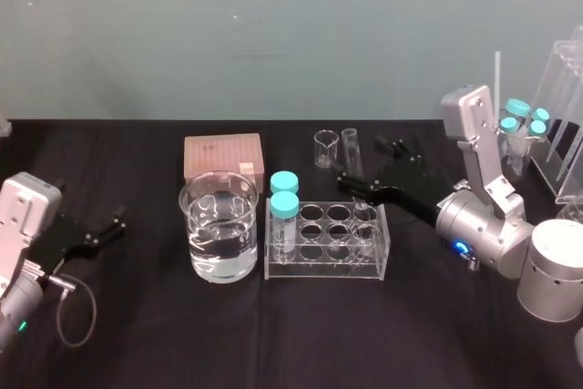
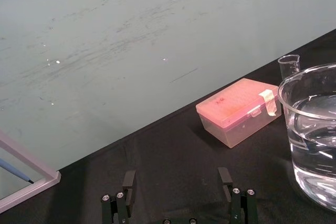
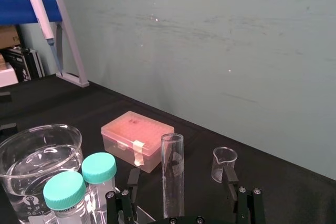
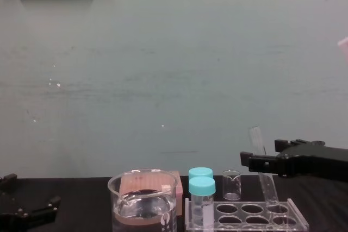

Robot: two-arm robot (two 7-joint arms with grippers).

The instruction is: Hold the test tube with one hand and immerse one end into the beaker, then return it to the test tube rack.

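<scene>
Your right gripper [image 1: 363, 163] is waiting with its fingers spread apart and nothing held, one finger on each side of the test tube [image 1: 352, 152], probably so that you can close on it. The tube is leaning in a far right hole of the test tube rack [image 1: 323, 271], which is standing just beside the beaker [image 1: 219, 190]. Your left gripper [image 1: 114, 228] is resting open, well apart on the left.

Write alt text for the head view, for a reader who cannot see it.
The right tool, open, brackets the test tube, which leans in the right end of the clear test tube rack. A beaker of clear liquid sits left of the rack, two teal-capped vials stand at its left end, and the left tool is open at far left.
</scene>
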